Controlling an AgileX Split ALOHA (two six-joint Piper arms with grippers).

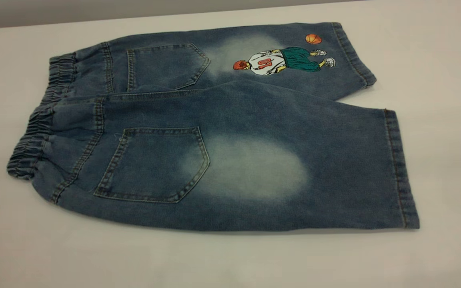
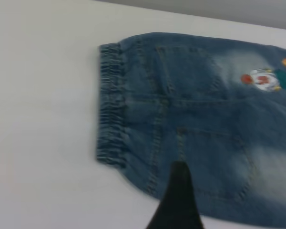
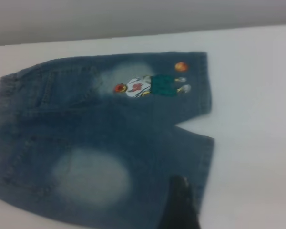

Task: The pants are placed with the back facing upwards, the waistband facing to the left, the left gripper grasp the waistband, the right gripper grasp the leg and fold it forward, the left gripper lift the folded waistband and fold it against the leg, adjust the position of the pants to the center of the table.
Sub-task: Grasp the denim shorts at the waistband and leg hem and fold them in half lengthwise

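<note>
The blue denim pants (image 1: 230, 160) lie flat on the white table (image 1: 230, 260), back up, with both pockets showing. The ruffled waistband (image 1: 34, 132) is at the left and the leg hems (image 1: 400, 172) at the right. A basketball-player print (image 1: 282, 60) is on the far leg. Neither arm appears in the exterior view. In the left wrist view a black part of my left gripper (image 2: 178, 200) hangs above the near pocket (image 2: 214, 162), close to the waistband (image 2: 110, 105). In the right wrist view my right gripper (image 3: 181, 205) hangs above the near leg by its hem (image 3: 205, 157). Neither holds cloth.
Bare white tabletop (image 1: 446, 120) surrounds the pants on every side. The table's far edge (image 1: 54, 22) meets a grey wall just behind the pants' far leg.
</note>
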